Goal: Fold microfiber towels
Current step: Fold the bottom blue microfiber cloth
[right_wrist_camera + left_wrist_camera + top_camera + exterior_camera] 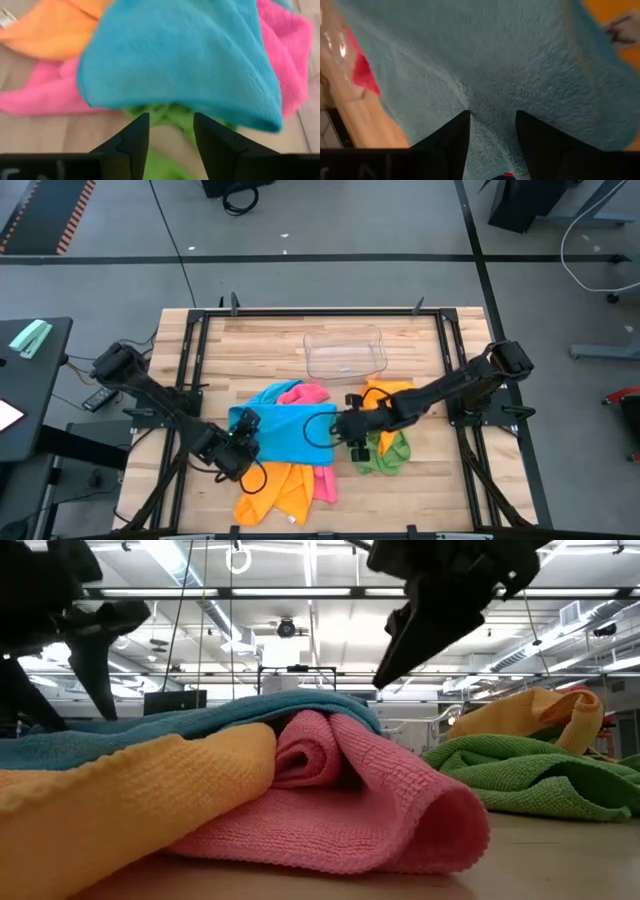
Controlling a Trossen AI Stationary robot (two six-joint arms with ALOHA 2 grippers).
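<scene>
Blue towel (290, 430) lies spread mid-table over the pink towel (312, 394) and an orange towel (275, 490). Left gripper (243, 442) hovers over the blue towel's left edge with part-open fingers (451, 142). Right gripper (347, 423) sits at its right edge, fingers parted, holding nothing. Green towel (385, 455) lies right, against another orange towel (392, 390).

Left arm reaching in from 9 o'clock toward centre, elbow bent, left claw (243, 442) low at about 7 o'clock — fingers (451, 137) parted, nothing held between. Right arm stretched in from 3 o'clock, right claw (345, 426) near centre — fingers (134, 132) apart, gripping nothing.
</scene>
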